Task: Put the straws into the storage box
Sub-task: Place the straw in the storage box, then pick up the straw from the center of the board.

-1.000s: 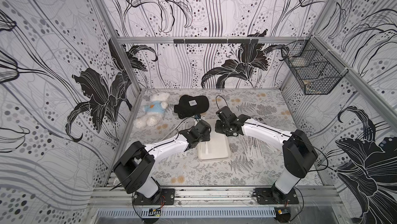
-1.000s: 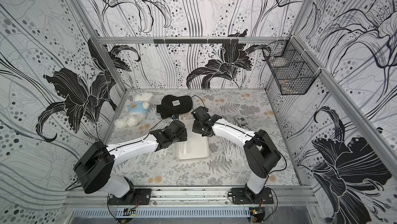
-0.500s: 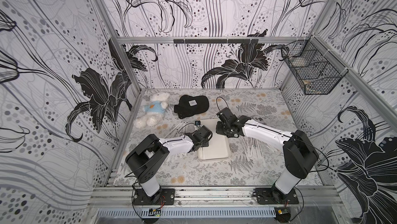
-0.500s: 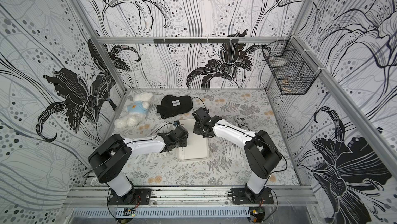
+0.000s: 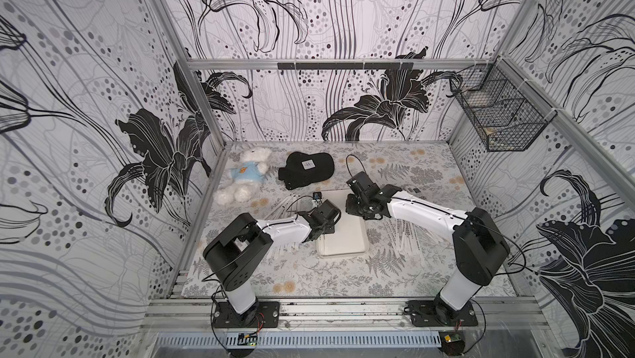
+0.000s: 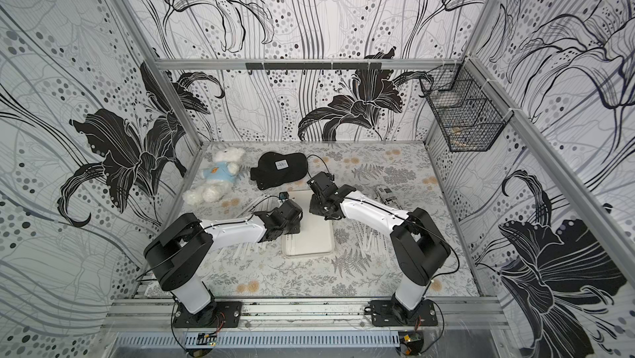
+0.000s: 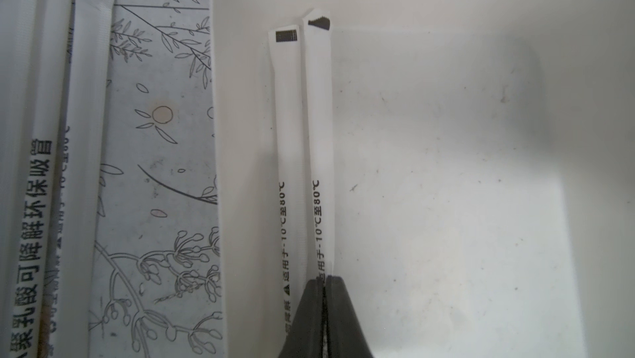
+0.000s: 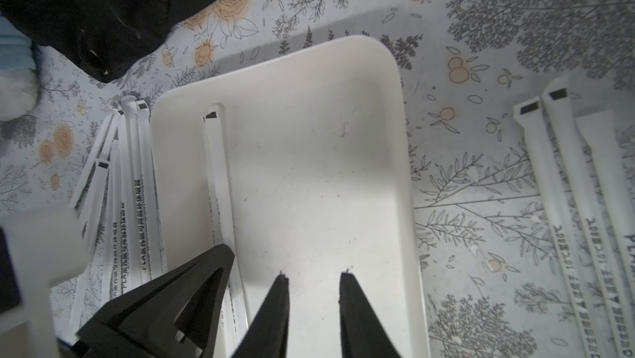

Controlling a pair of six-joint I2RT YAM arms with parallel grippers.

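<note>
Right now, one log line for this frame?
left gripper: shut on straw, in box | right gripper: open, empty, above box | loose straws: both sides of box

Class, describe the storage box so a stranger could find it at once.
On the flowered tabletop, find the black cap. Nearer the robot, between loose straws, lies the storage box: a shallow plain white tray with rounded corners, far broader than those thin sticks.

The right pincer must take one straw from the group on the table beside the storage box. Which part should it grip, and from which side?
Take the straw nearest the storage box, near mid-length, from straight above, the right pincer set across its thin width. It lies flat, close against its neighbours; only its box side faces bare table, which probably leaves room to close.
</note>
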